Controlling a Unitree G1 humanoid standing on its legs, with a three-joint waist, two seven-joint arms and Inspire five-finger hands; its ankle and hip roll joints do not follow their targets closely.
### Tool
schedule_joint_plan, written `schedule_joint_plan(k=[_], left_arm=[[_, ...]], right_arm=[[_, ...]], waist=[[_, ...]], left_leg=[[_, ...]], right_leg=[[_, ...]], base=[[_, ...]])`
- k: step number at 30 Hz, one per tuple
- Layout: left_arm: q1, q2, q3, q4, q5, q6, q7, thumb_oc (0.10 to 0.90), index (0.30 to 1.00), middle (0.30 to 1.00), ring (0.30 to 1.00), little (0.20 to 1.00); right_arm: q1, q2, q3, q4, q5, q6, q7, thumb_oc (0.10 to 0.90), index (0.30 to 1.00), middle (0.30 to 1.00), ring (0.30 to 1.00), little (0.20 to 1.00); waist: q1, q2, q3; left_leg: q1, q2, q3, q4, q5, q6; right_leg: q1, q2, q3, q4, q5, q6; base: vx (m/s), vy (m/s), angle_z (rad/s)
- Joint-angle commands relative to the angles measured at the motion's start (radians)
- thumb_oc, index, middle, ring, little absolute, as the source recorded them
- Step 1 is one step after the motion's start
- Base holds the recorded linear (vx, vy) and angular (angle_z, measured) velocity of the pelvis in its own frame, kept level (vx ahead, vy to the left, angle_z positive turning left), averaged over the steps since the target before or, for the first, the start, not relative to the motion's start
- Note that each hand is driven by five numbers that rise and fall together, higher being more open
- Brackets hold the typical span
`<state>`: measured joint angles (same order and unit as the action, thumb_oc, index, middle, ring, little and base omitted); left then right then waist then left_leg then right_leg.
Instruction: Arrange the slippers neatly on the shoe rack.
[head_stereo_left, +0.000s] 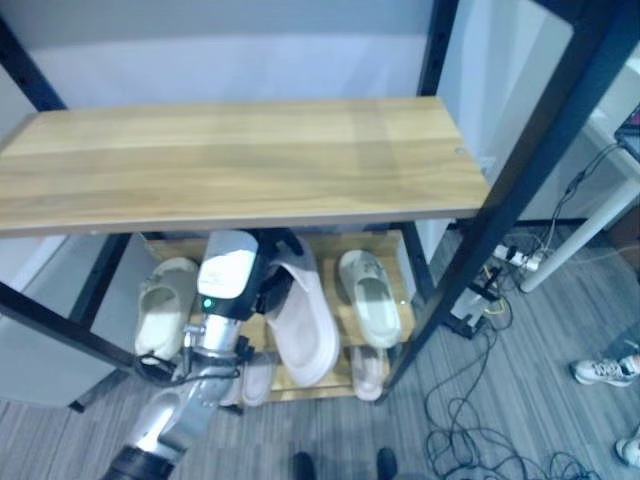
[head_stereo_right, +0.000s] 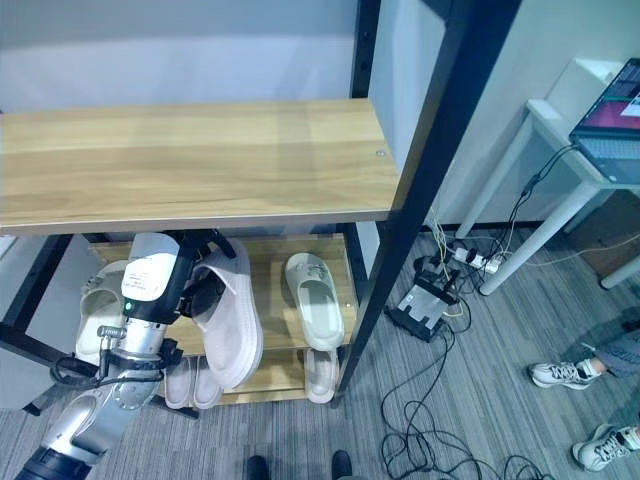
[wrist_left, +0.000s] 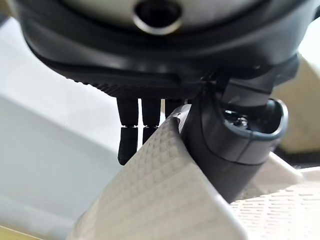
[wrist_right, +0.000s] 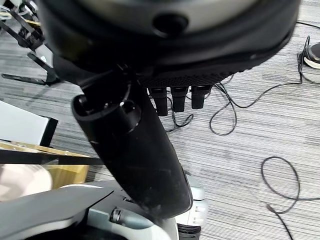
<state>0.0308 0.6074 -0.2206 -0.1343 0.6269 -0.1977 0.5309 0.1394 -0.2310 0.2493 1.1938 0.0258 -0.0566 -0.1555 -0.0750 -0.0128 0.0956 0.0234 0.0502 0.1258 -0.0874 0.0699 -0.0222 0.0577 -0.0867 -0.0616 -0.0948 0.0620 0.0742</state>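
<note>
left hand (wrist_left: 220, 145) pinches a pale slipper (head_stereo_left: 300, 320) — its heel in plain view; right hand (wrist_right: 145, 150) relaxed.

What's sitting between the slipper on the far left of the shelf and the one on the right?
The pale slipper that the left robot hand holds lies between the left slipper and the right slipper, seen in both eye views.
</note>
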Motion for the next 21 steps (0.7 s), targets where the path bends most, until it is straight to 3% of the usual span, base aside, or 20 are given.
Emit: schedule_joint_plan(k=[1, 4, 7, 9, 11, 15, 18, 21], left_arm=[[-0.051, 0.011, 0.075, -0.070, -0.081, -0.075, -0.011, 0.400, 0.300, 0.300, 0.300, 0.300], [0.004, 0.014, 0.083, -0.078, -0.104, -0.082, -0.046, 0.400, 0.300, 0.300, 0.300, 0.300], [0.036, 0.026, 0.041, -0.056, -0.160, -0.094, -0.116, 0.400, 0.300, 0.300, 0.300, 0.300], [0.035, 0.026, 0.040, -0.055, -0.160, -0.094, -0.116, 0.400, 0.300, 0.300, 0.300, 0.300], [0.077, 0.029, -0.017, -0.037, -0.206, -0.102, -0.195, 0.400, 0.300, 0.300, 0.300, 0.300], [0.089, 0.054, -0.050, -0.024, -0.208, -0.104, -0.232, 0.400, 0.300, 0.300, 0.300, 0.300], [0.069, 0.071, -0.086, -0.007, -0.236, -0.108, -0.267, 0.400, 0.300, 0.300, 0.300, 0.300], [0.013, 0.097, -0.148, 0.010, -0.246, -0.116, -0.288, 0.400, 0.300, 0.300, 0.300, 0.300]], right_arm=[[-0.019, 0.041, -0.004, 0.043, 0.036, -0.022, 0.020, 0.800, 0.900, 0.900, 0.900, 0.900], [-0.009, 0.045, 0.003, 0.042, 0.035, -0.021, 0.025, 0.800, 0.900, 0.900, 0.900, 0.900], [-0.020, 0.040, -0.007, 0.037, 0.032, -0.021, 0.029, 0.800, 0.900, 0.900, 0.900, 0.900], [-0.020, 0.041, -0.008, 0.037, 0.032, -0.021, 0.029, 0.800, 0.900, 0.900, 0.900, 0.900], [-0.015, 0.038, -0.005, 0.041, 0.037, -0.021, 0.023, 0.800, 0.900, 0.900, 0.900, 0.900], [-0.012, 0.034, 0.002, 0.037, 0.032, -0.022, 0.019, 0.800, 0.900, 0.900, 0.900, 0.900], [-0.040, 0.025, 0.015, 0.025, 0.026, -0.023, 0.005, 0.800, 0.900, 0.900, 0.900, 0.900], [-0.091, 0.007, 0.032, 0.002, 0.023, -0.029, -0.017, 0.800, 0.900, 0.900, 0.900, 0.900]], waist=[[0.012, 0.000, -0.066], [0.019, -0.008, -0.066], [0.032, -0.034, -0.031], [0.030, -0.034, -0.031], [0.046, -0.055, -0.016], [0.046, -0.063, 0.008], [0.042, -0.065, 0.066], [0.033, -0.049, 0.173]], left_leg=[[0.089, -0.006, 0.010, 0.005, -0.121, 0.002], [0.112, 0.000, 0.008, 0.024, -0.131, 0.001], [0.090, 0.023, -0.012, 0.129, -0.148, -0.019], [0.088, 0.023, -0.015, 0.133, -0.150, -0.020], [0.085, 0.042, -0.041, 0.177, -0.157, -0.032], [0.086, 0.049, -0.059, 0.222, -0.182, -0.036], [0.051, 0.055, -0.069, 0.304, -0.208, -0.036], [-0.099, 0.065, -0.086, 0.477, -0.249, -0.024]], right_leg=[[0.069, 0.008, -0.005, 0.037, -0.144, 0.045], [0.098, 0.010, -0.005, 0.038, -0.155, 0.038], [0.129, 0.021, -0.038, 0.074, -0.185, 0.014], [0.129, 0.021, -0.041, 0.075, -0.186, 0.014], [0.151, 0.035, -0.081, 0.116, -0.217, -0.004], [0.153, 0.040, -0.098, 0.178, -0.254, -0.012], [0.114, 0.034, -0.107, 0.276, -0.283, -0.020], [-0.035, 0.009, -0.117, 0.445, -0.307, -0.033]], base=[[0.04, -0.057, 0.06], [0.05, -0.086, -0.02], [-0.06, -0.116, 0.15], [-0.03, -0.072, 0.41], [0.03, -0.150, 0.32], [0.01, -0.057, 0.31], [-0.15, -0.022, 0.15], [-0.41, 0.036, 0.12]])
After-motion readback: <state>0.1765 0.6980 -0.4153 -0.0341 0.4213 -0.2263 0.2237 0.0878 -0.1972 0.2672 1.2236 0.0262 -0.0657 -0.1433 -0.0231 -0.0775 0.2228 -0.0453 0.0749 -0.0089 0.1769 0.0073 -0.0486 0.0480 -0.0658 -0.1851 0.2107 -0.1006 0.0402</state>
